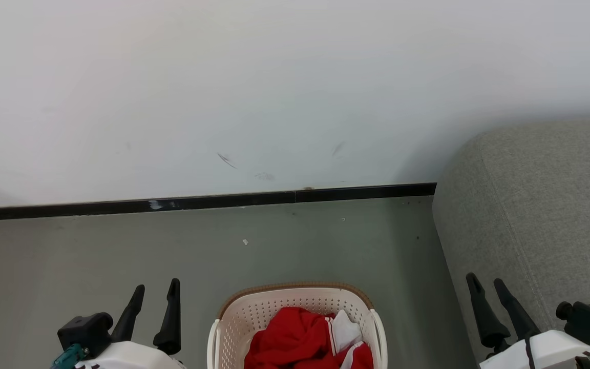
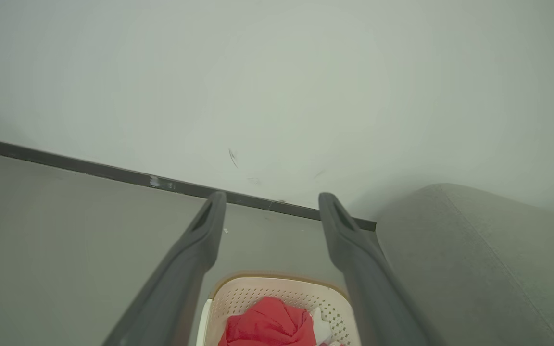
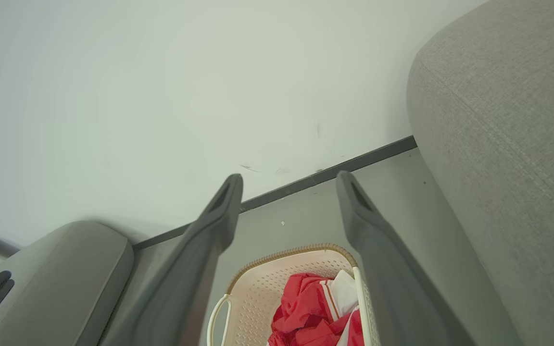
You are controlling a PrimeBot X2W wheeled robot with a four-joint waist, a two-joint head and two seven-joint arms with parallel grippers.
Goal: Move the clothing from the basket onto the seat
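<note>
Red clothing (image 1: 300, 338) with white trim lay crumpled inside the cream basket (image 1: 269, 310), basket stood on the grey floor (image 1: 121, 251), grey seat (image 1: 546, 215) rose to its right, left gripper (image 1: 157, 285) hung spread wide and empty, right gripper (image 1: 485, 280) equally wide, holding nothing, near the seat's edge
</note>
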